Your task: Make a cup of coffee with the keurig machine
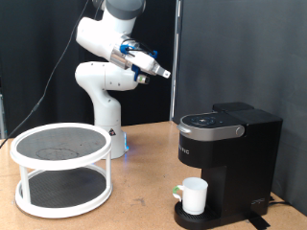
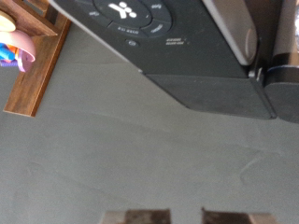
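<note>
A dark curtain backs the wooden counter [image 1: 144, 192]. The cup [image 1: 195, 195] already stands on the drip base under the keurig machine [image 1: 228, 153], whose lid is down. The pincer [image 1: 163, 73] hangs high above the counter, empty; whether its fingers are apart cannot be told. A white two-tier rack [image 1: 61, 168] stands well apart at the exterior view's left, blocking nothing.
</note>
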### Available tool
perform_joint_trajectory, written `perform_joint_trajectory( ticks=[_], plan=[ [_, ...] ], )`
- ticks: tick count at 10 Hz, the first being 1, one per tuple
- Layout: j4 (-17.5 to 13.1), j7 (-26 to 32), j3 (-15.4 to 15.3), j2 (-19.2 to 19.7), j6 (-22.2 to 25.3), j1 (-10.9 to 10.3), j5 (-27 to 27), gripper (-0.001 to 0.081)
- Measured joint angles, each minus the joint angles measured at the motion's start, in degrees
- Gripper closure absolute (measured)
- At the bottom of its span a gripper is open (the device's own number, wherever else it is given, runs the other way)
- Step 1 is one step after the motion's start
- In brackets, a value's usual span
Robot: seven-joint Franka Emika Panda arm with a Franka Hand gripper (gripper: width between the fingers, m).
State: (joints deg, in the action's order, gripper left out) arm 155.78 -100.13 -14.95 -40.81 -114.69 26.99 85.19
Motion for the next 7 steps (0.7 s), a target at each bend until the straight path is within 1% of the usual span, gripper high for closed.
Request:
perform_joint_trajectory(
  ticks=[3, 7],
  plan=[
    [-3.99, -0.06, -2.96, 2.97, -1.66, -0.02, 2.25, 0.0806],
    [-10.43, -0.43, -7.37, 8.26, -4.0, 0.01, 2.38, 0.0806]
  ],
)
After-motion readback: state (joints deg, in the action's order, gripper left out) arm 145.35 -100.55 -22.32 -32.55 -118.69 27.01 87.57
